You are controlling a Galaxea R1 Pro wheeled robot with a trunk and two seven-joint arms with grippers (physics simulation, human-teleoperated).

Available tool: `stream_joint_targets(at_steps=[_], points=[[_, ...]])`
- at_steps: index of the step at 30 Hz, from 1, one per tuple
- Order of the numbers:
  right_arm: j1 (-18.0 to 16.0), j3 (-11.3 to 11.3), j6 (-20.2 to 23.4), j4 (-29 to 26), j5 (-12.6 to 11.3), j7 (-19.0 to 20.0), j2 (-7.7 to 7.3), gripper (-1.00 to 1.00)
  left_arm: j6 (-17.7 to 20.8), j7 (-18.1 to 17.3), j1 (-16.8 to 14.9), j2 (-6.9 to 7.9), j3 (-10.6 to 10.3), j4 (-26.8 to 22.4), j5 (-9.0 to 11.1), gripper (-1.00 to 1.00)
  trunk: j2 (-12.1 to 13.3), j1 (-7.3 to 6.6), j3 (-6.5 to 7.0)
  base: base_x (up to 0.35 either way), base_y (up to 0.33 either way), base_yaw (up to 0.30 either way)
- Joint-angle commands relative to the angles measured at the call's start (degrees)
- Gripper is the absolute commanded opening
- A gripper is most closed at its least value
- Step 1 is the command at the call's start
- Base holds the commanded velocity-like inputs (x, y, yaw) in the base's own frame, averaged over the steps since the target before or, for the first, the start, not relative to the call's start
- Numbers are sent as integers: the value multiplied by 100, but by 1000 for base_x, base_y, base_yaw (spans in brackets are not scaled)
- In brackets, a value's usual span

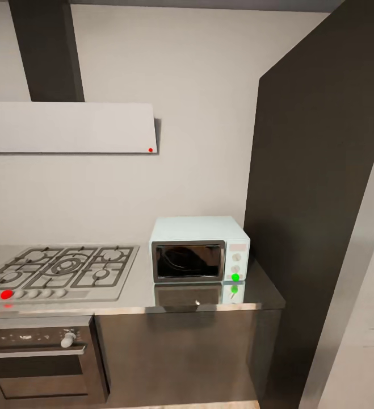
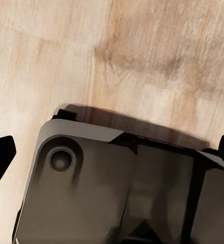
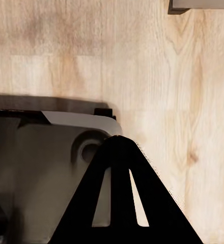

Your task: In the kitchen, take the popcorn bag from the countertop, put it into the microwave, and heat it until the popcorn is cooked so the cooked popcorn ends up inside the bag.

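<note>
The pale mint-blue microwave [image 1: 200,249] stands on the grey countertop [image 1: 255,292] at its right end, against the wall. Its dark glass door is closed and a small round light [image 1: 235,276] glows green under the two white knobs. The popcorn bag and the popcorn are out of view. In the left wrist view my left gripper [image 2: 112,152] hangs open over the wood floor, one black fingertip [image 2: 1,156] at each side edge. In the right wrist view my right gripper [image 3: 119,141] is shut, its black fingers meeting at a point with nothing between them.
The steel five-burner hob [image 1: 59,271] lies left of the microwave, with a red light [image 1: 6,294] by its knobs. Below it is a black-and-steel oven [image 1: 36,358]. A white hood [image 1: 67,127] hangs above. A tall dark cabinet [image 1: 317,199] rises on the right. My grey base [image 2: 107,188] sits below both grippers.
</note>
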Motion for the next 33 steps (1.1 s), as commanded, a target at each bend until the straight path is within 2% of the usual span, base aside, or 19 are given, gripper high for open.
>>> stream_joint_targets(at_steps=[1,4,6,7,33], points=[[36,7,-44,18,21,15,-2,-100,-13,-24,-2,9,-54,9,53,100,-3,2,-1,0,0,0],[59,7,-51,18,26,15,-2,-100,26,-24,-3,20,-57,9,31,100,-3,2,-1,0,0,0],[63,7,-38,18,26,15,-19,-100,51,-24,-3,84,-58,9,25,100,-3,2,-1,0,0,0],[64,14,38,-17,58,15,359,-100,-32,-31,-3,404,-66,-17,-49,100,-3,2,-1,0,0,0],[64,16,38,-17,54,15,359,-100,-32,-28,-1,404,-66,-17,-49,100,-3,2,-1,0,0,0]])
